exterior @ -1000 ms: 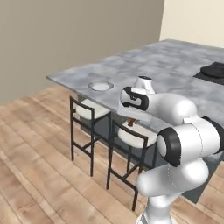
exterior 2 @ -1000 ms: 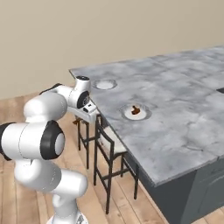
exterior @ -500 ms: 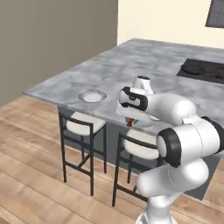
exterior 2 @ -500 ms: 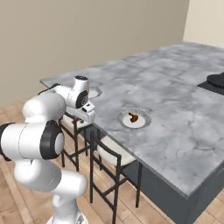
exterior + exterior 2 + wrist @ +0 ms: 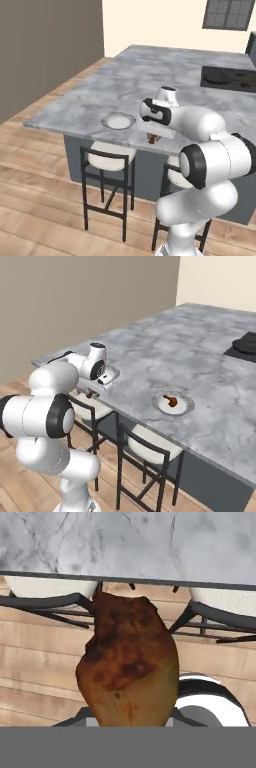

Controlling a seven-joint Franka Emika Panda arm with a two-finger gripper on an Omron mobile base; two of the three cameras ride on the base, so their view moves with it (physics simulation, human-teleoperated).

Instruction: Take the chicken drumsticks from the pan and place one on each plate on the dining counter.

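Driven along the dining counter (image 5: 125, 85), fingers (image 5: 131, 724) clenched on a drumstick (image 5: 129, 667); right view shows another plated (image 5: 171, 401).

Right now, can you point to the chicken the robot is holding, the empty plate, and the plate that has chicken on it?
held chicken drumstick (image 5: 129, 667): hand view, middle of the glazed meat.
empty plate (image 5: 118, 121): left base view, its pale centre.
plate with chicken (image 5: 183, 405): right base view, bare part beside the drumstick.
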